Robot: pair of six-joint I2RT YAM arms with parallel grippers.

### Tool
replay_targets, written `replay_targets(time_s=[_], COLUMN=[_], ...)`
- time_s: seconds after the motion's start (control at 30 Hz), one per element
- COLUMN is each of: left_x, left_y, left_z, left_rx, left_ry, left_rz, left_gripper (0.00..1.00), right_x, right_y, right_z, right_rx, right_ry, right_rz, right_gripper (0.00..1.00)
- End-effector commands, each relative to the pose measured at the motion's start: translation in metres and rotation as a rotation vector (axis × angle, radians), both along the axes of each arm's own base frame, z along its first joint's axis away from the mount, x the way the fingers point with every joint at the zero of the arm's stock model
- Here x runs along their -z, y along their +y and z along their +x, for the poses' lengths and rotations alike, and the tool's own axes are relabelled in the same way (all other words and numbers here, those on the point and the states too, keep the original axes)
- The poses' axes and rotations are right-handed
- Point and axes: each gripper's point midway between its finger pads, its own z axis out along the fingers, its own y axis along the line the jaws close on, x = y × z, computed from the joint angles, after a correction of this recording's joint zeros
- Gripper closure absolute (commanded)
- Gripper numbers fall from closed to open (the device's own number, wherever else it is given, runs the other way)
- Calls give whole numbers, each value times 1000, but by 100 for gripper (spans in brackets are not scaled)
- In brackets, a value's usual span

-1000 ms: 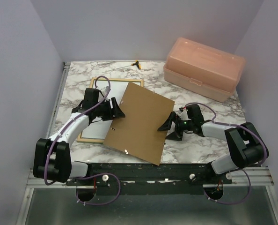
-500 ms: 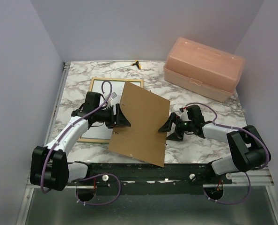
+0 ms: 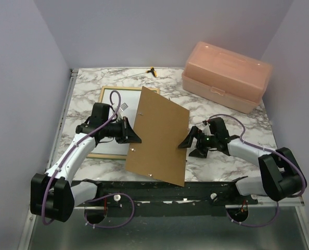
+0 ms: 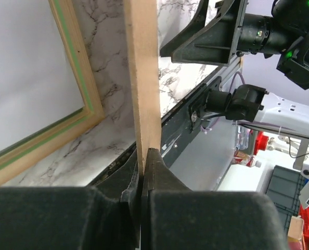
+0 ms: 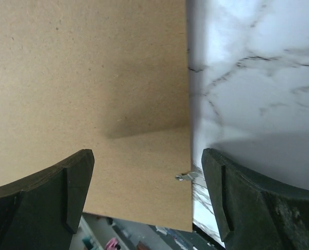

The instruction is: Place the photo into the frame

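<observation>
The frame lies flat at the left of the table, light wood rails with a green strip. Inside it lies the photo, plain white side up. A stiff brown backing panel leans tilted over the frame's right side. My left gripper is shut on the panel's left edge, which runs straight out from between the jaws. My right gripper stands open at the panel's right edge, apart from it, with a small metal clip between its fingers.
A pink lidded box stands at the back right. A small yellow and black thing lies near the back edge. The table's near edge with the dark rail runs just below the panel's lower corner.
My left gripper has closed on the panel's left edge. The panel has swung more upright and shifted right, baring more of the photo. The right gripper has drawn back slightly to the right.
</observation>
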Motion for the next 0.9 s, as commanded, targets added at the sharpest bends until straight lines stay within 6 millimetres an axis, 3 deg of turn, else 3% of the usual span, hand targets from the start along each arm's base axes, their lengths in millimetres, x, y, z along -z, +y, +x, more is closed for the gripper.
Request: replay_targets(time_s=[0.0,0.23,0.37,0.57,0.87], left_x=[-25,-94,-117,-133,-125], left_y=[6,18,24,25,25], left_z=[10,1,-9,-22,-36], left_rx=[-58,-127,-150,-102,-13], left_ry=[-147,-416,-502,-515,-513], left_rz=[30,0,-17,-3,25], left_gripper=[100,100,100,100,100], right_x=[11,-35,-67,-109,-210], right_y=[-25,-17,-5,5,21], right_z=[-7,4,9,19,66], right_rx=[68,89,48,11,3], right_ry=[-4,-147,-253,-380,-585], right_rz=[-147,-50,50,142,196], right_gripper=[7,5,4,4,8])
